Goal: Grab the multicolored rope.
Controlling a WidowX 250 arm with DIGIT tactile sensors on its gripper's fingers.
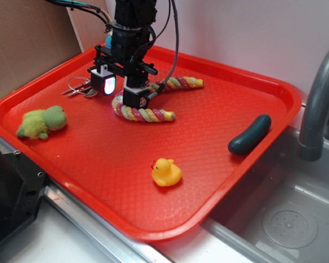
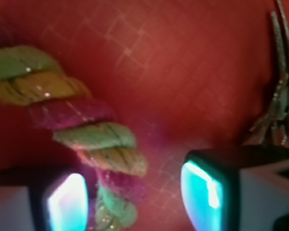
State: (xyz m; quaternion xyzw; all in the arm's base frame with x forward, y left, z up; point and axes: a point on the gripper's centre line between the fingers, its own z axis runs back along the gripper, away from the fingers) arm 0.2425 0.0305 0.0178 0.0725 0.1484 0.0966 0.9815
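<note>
- The gripper hung low over the upper left of the red tray, its jaws spread wide and holding nothing.
- The multicolored rope lay flat on the tray in a curve, running from just under the gripper toward the upper middle of the exterior frame, where its far end rested near the back rim.
- In the wrist view the rope crossed from the upper left down to the bottom, passing just beside the left finger pad; the right pad stood apart from it over bare tray.
- The rope's bend seemed to sit between the jaws but off-centre, crowding the left one; whether that pad already touched it could not be told.
- A ring of keys lay close by, left of the gripper in the exterior view, and showed at the right edge of the wrist view.
- A green plush toy, a yellow duck and a dark green pickle-shaped toy sat well apart from the work.
- Judged step: the final approach, with the grasp not yet made.
- The next move would likely call for a small further descent and a closing of the jaws across the rope's thickness, keeping the right jaw clear of the keys.
</note>
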